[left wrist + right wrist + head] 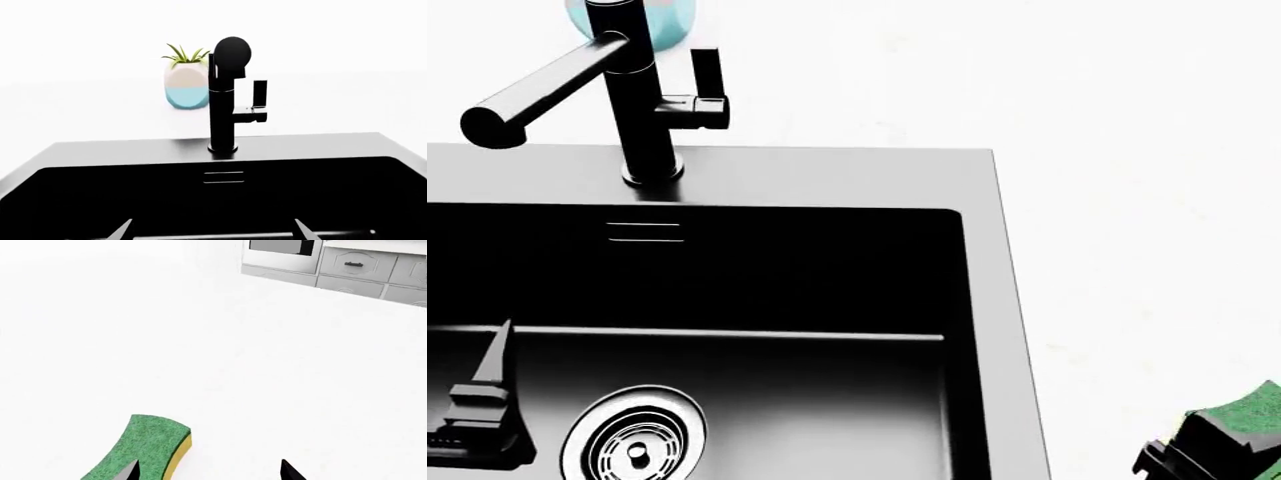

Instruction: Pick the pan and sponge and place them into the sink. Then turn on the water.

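Note:
The pan is out of view. The sponge [150, 442], green top over a yellow body, lies on the white counter; it also shows at the lower right of the head view [1244, 415]. My right gripper [210, 471] is open just above it, one fingertip over the green top and the other over bare counter. The dark sink [827, 175] has a round chrome drain [638, 440] and an overflow slot [645, 232]. My left gripper [213, 231] is open and empty, above the sink [133, 147], and faces the back wall. One of its fingers [494, 365] shows left of the drain.
A black faucet [641, 100] stands on the sink's back rim, its spout angled to the left and its side lever [707, 85] upright. It also shows in the left wrist view [223, 100]. A plant pot [187, 87] stands behind it. White cabinets [353, 265] stand far off.

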You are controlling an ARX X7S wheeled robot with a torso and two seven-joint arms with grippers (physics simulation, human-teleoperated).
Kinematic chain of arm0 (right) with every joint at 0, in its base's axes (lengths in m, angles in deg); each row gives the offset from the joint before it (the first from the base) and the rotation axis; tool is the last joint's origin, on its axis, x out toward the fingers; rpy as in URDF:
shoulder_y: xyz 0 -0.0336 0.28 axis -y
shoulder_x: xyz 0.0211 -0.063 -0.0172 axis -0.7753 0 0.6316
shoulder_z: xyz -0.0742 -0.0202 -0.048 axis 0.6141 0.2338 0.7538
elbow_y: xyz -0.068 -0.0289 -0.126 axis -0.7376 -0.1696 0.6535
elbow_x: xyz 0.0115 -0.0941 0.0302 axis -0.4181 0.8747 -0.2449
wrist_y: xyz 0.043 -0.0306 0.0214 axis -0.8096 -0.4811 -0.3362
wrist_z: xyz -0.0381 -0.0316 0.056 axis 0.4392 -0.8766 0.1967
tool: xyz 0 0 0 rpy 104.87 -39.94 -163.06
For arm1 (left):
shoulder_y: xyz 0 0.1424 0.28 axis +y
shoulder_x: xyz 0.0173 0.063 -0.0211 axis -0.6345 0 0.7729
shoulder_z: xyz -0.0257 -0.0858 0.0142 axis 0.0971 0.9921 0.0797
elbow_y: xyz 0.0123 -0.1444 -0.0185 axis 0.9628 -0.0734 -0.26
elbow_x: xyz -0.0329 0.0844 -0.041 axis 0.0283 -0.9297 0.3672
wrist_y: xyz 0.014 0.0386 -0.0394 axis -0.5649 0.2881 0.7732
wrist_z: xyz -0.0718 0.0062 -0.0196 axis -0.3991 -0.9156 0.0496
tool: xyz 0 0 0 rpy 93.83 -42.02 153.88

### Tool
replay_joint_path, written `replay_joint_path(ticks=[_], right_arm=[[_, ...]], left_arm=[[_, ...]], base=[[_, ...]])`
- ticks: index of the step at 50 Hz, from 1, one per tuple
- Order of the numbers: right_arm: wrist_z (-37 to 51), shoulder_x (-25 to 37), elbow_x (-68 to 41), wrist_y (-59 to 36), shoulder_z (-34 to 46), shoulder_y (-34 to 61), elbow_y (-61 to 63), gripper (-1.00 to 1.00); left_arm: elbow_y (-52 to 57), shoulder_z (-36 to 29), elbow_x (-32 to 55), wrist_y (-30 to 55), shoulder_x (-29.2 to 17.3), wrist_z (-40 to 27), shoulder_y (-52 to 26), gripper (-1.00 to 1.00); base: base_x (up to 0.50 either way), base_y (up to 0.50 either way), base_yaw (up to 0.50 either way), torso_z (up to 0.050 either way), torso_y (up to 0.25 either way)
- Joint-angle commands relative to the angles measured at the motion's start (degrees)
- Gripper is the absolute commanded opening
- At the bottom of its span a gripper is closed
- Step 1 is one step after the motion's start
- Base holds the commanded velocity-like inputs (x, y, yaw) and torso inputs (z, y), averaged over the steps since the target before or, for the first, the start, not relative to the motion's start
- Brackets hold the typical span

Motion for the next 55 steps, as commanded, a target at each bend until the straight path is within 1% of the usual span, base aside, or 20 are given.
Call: replay_joint_path(ticks=[1,4,5,6,9,12,15,19,21,23,25,29,30,31,37,40,42,44,51,55], right_arm=[[14.1,-3.0,-14.7,-3.4,-0.5,4.2,-3.0,1.0],[17.7,-3.0,-17.6,-5.8,-0.2,9.2,-4.0,1.0],[19.1,-3.1,-19.2,-6.2,-0.3,10.2,-4.8,1.0],[20.5,-3.0,-19.9,-6.8,0.7,11.9,-5.3,1.0],[23.9,-3.1,-24.1,-5.7,1.6,14.6,-8.4,1.0],[23.2,-1.9,-22.1,1.0,4.8,13.5,-12.6,1.0],[22.5,-1.8,-20.8,5.2,4.8,13.1,-17.4,1.0],[23.2,-1.4,-20.4,6.2,6.5,15.2,-20.4,1.0],[23.0,-1.5,-20.9,6.5,5.9,15.5,-22.0,1.0],[23.5,-0.6,-19.4,7.5,8.0,15.3,-22.4,1.0],[23.3,-1.3,-20.2,7.5,7.1,15.6,-24.4,1.0],[23.1,0.6,-17.7,9.9,9.3,17.3,-28.2,1.0],[23.1,0.3,-18.1,9.7,8.4,17.9,-29.5,1.0],[22.9,0.8,-17.3,10.6,9.1,18.5,-30.6,1.0],[21.8,2.1,-15.2,14.8,8.6,20.0,-37.9,1.0],[22.7,3.6,-12.2,16.6,10.2,20.7,-41.3,1.0],[21.2,3.6,-12.6,18.1,9.5,21.1,-44.1,1.0],[21.5,3.7,-12.0,18.6,9.7,21.2,-44.5,1.0],[20.6,4.2,-11.1,21.0,9.1,20.8,-50.2,1.0],[19.7,4.2,-11.4,21.5,8.5,22.6,-54.2,1.0]], left_arm=[[-0.5,0.2,0.2,-0.8,-0.2,0.1,0.5,1.0],[0.0,1.2,0.7,-0.9,-0.4,0.3,1.5,1.0],[-1.0,0.0,0.1,-1.0,0.2,-0.3,0.4,1.0],[0.0,2.2,1.3,-1.0,-0.3,0.4,1.8,1.0],[-0.7,2.2,1.1,-1.6,-0.3,0.6,1.8,1.0],[-0.7,2.7,1.2,-2.1,-0.3,0.7,2.6,1.0],[-0.4,3.0,1.4,-1.9,-0.4,0.5,2.7,1.0],[-1.0,2.8,1.2,-2.9,0.0,0.6,3.1,1.0],[-0.9,3.0,1.3,-3.0,0.0,0.6,3.5,1.0],[0.1,4.8,2.3,-2.9,-0.6,1.2,4.8,1.0],[-0.4,4.2,1.9,-3.2,-0.4,0.9,4.4,1.0],[-1.0,3.9,1.5,-3.9,-0.2,0.9,4.6,1.0],[-1.5,3.0,1.1,-3.7,0.2,0.4,3.6,1.0],[-0.8,4.1,1.7,-4.0,-0.3,0.9,4.8,1.0],[-0.8,4.2,1.8,-3.9,-0.3,0.6,4.8,1.0],[-0.8,4.5,1.9,-4.2,-0.5,0.8,5.2,1.0],[-1.0,3.5,1.6,-4.0,0.0,0.2,4.4,1.0],[-0.2,5.3,2.3,-4.4,-0.5,0.8,6.1,1.0],[-1.0,4.0,1.9,-4.2,0.2,-0.2,4.3,1.0],[-0.3,5.1,2.4,-4.5,-0.1,0.0,5.5,1.0]], base=[[0.0,0.0,0.0,0.0,0.0],[0.0,0.0,0.0,0.0,0.0],[0.0,0.0,0.0,0.0,0.0],[0.0,0.0,0.0,0.0,0.0],[0.0,0.0,0.0,0.0,0.0],[0.0,0.0,0.0,0.0,0.0],[0.0,0.0,0.0,0.0,0.0],[0.0,0.0,0.0,0.0,0.0],[0.0,0.0,0.0,0.0,0.0],[0.0,0.0,0.0,0.0,0.0],[0.0,0.0,0.0,0.0,0.0],[0.0,0.0,0.0,0.0,0.0],[0.0,0.0,0.0,0.0,0.0],[0.0,0.0,0.0,0.0,0.0],[0.0,0.0,0.0,0.0,0.0],[0.0,0.0,0.0,0.0,0.0],[0.0,0.0,0.0,0.0,0.0],[0.0,0.0,0.0,0.0,0.0],[0.0,0.0,0.0,0.0,0.0],[0.0,0.0,0.0,0.0,0.0]])
